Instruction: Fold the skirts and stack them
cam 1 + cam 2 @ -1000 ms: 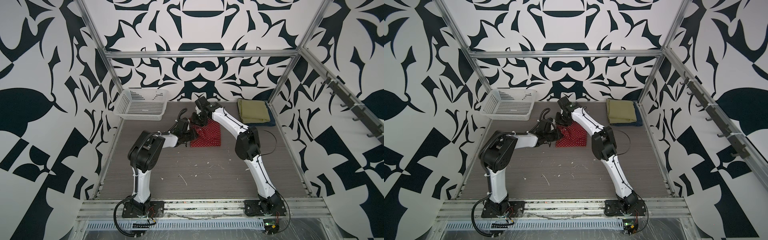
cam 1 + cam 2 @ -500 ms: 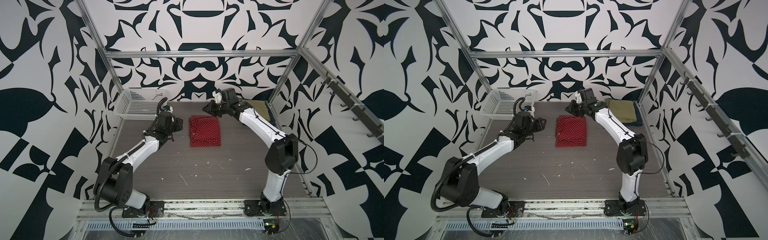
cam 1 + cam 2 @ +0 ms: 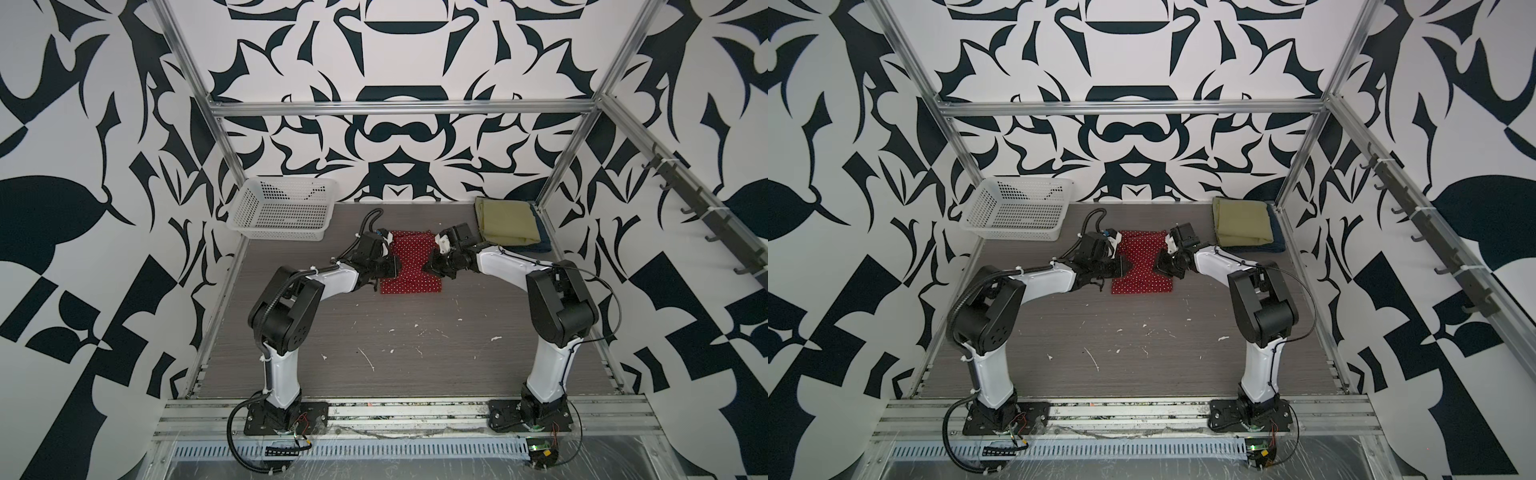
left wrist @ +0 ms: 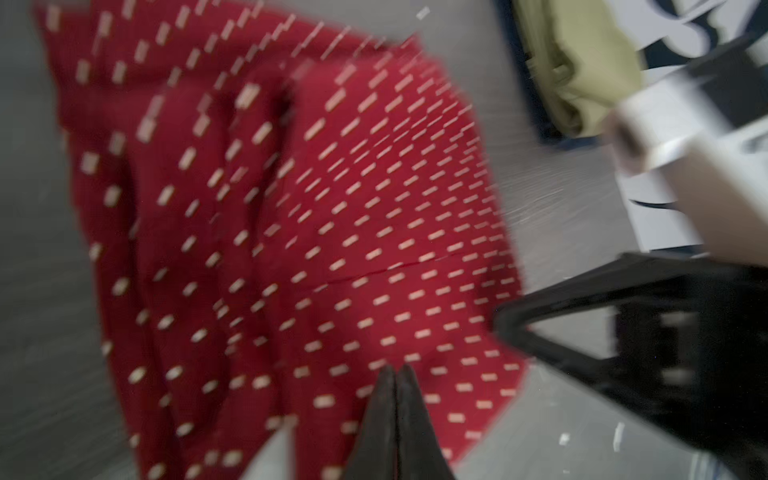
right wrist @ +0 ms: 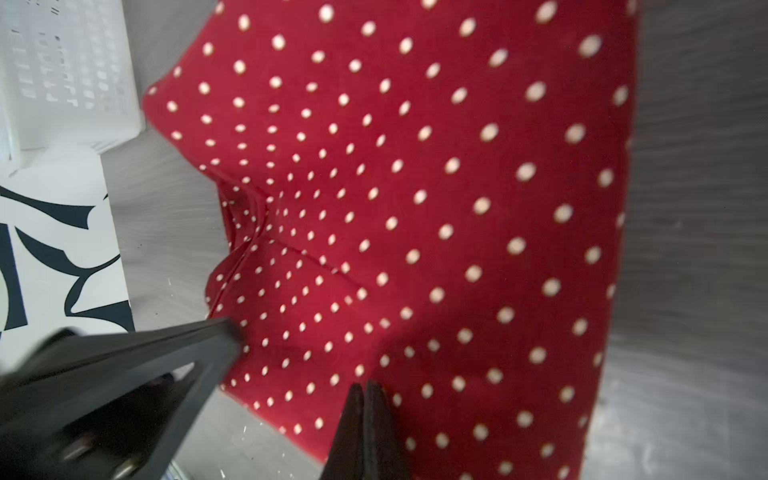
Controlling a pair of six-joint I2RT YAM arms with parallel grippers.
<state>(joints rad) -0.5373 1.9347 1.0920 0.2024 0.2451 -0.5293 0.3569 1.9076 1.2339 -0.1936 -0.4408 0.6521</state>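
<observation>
Pressing in from both sides, the two arms have just come back onto the red skirt (image 3: 409, 272), which half a second ago lay alone with both claws drawn off toward the back. Now the left claw (image 3: 392, 266) is pressed together at the skirt's left edge and the right claw (image 3: 430, 266) likewise at its right edge. Each wrist view shows the jaws closed tip to tip over dotted cloth, where a moment back they stood partly apart. The skirt is covered at the sides where they meet it, and its far edge puckers in the right wrist view, but I'd judge both are pressing on top of the cloth, with none nipped. It lies folded on the counter (image 3: 395, 340), toward the back, between the white basket (image 3: 274, 212) and the pile in the back right corner, where the olive skirt (image 3: 505, 224) sits on the denim skirt (image 3: 540, 246). To my eye the folding is finished. What remains is carrying this one onto that pile, both grips level so it doesn't fall open.
</observation>
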